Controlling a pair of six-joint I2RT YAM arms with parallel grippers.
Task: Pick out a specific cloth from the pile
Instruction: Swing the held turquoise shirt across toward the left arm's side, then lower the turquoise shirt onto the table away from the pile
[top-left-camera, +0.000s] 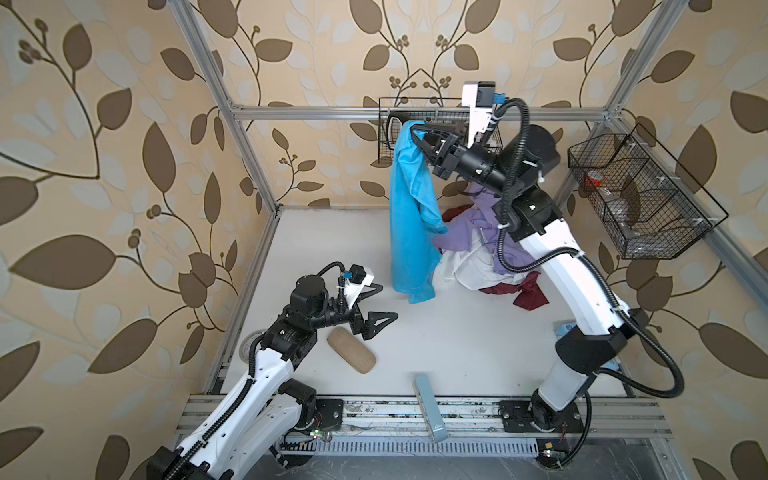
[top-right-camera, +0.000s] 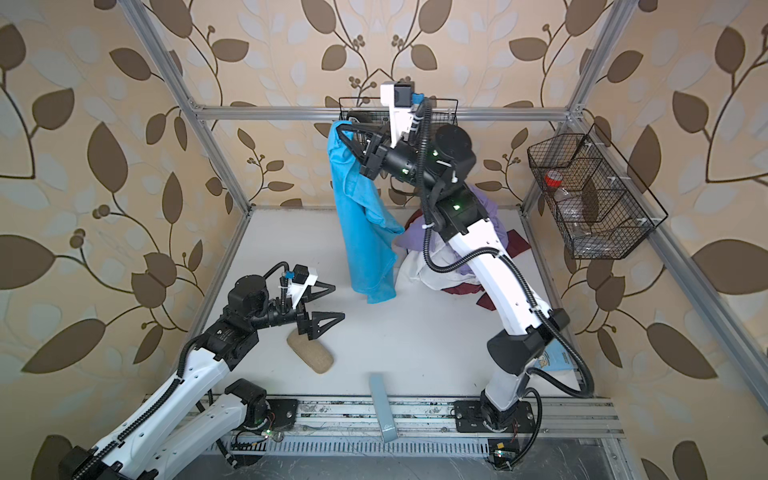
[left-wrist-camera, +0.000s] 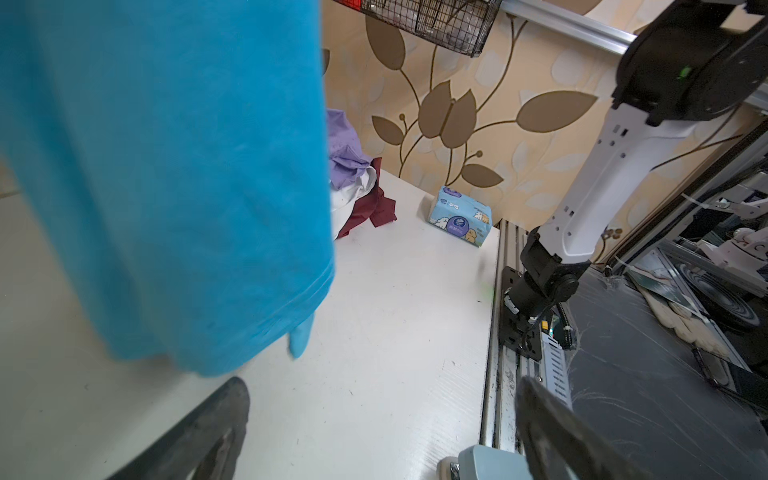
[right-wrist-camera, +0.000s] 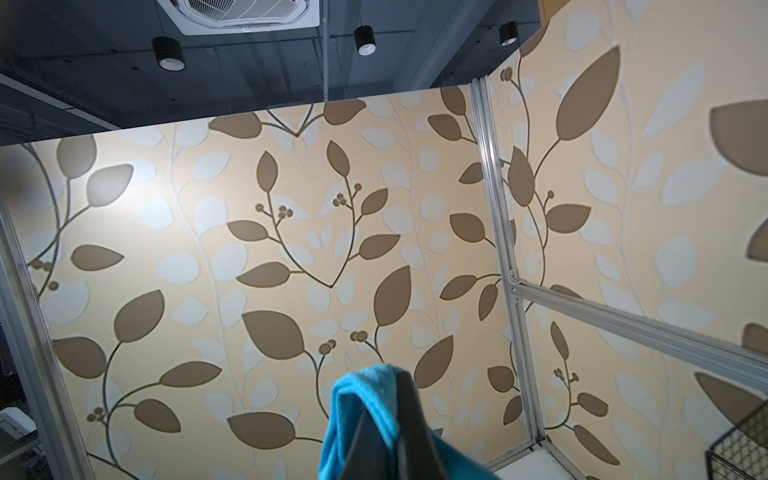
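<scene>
In both top views we see the right gripper (top-left-camera: 415, 135) up high, pinched tight on the top of the cloth (top-left-camera: 409, 232), which hangs straight down below it, hem near the table (top-left-camera: 332, 249). The pile (top-left-camera: 478, 245) lies below that gripper under the right arm (top-left-camera: 552, 266): lilac and white on top, maroon poking out. Just behind the gripper there's a wire basket (top-left-camera: 415, 99) on the back rail, contents unclear to us. A side basket (top-left-camera: 648, 232) well off past the arm holds a red-capped clear bottle (top-left-camera: 595, 178). The left gripper (top-left-camera: 384, 303) sits low, spread wide, holding nothing, with bare table between it and the cloth's hem.

Left wrist view: the cloth (left-wrist-camera: 166, 166) fills the space ahead of the open fingers (left-wrist-camera: 224, 415); we can't tell if the hem touches down. Past it there's the pile (left-wrist-camera: 357, 187), then a tissue pack (left-wrist-camera: 459, 216) by the table edge, with free table between.

Right wrist view: the dark fingers (right-wrist-camera: 409, 415) squeeze a blue fold of cloth (right-wrist-camera: 357, 399), open wall ahead, a basket corner (right-wrist-camera: 739, 453) beside them.
</scene>
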